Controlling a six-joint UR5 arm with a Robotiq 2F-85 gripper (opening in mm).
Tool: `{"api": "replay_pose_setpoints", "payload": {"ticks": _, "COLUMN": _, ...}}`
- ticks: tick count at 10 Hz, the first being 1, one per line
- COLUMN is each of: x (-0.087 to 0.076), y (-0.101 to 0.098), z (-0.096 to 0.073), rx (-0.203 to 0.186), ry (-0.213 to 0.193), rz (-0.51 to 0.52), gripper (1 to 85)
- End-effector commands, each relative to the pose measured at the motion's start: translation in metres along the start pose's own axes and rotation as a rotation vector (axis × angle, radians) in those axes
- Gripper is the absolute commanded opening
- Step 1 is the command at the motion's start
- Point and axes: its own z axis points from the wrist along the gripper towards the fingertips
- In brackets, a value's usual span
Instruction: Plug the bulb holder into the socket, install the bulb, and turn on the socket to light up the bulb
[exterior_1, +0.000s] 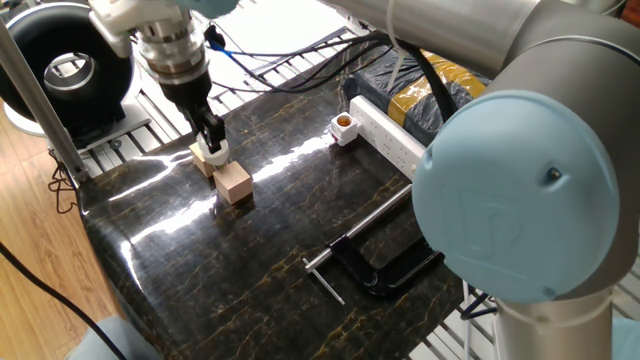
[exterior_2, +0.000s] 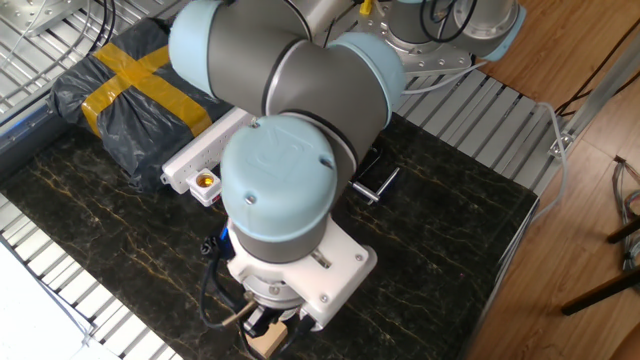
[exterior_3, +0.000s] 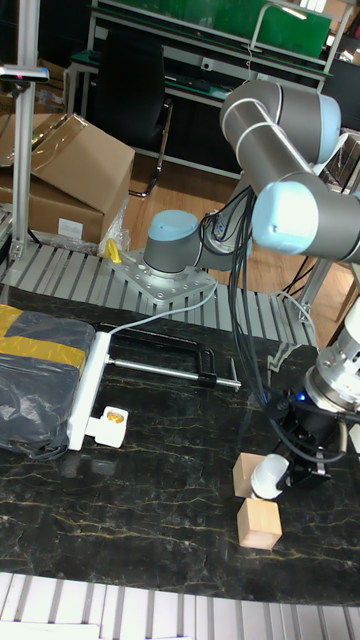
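White bulb (exterior_3: 267, 473), 2 tan wooden cubes (exterior_3: 260, 522), white socket (exterior_1: 392, 135), copper-orange-topped bulb holder (exterior_1: 344, 127), black gold-veined table (exterior_1: 270, 250)
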Motion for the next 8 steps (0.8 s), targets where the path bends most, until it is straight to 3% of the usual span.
{"api": "replay_pose_setpoints", "payload": {"ticks": 1, "x": 0.005, "y": -0.007, "z": -0.033, "rx": 0.002, "ry": -0.020, "rz": -0.001, "gripper": 28.0}}
{"api": "replay_pose_setpoints", "payload": {"ticks": 4, "x": 0.021, "y": -0.006, "z": -0.069, "rx": 0.007, "ry": -0.016, "rz": -0.032, "gripper": 22.0}}
{"api": "replay_pose_setpoints", "payload": {"ticks": 5, "x": 0.034, "y": -0.007, "z": -0.080, "rx": 0.009, "ry": -0.018, "rz": -0.088, "gripper": 22.0}}
{"api": "replay_pose_setpoints", "payload": {"ticks": 7, "x": 0.062, "y": 0.003, "z": -0.090, "rx": 0.003, "ry": 0.001, "rz": -0.156, "gripper": 22.7}}
{"api": "replay_pose_setpoints", "payload": {"ticks": 8, "x": 0.064, "y": 0.004, "z": -0.090, "rx": 0.003, "ry": 0.001, "rz": -0.165, "gripper": 22.7}}
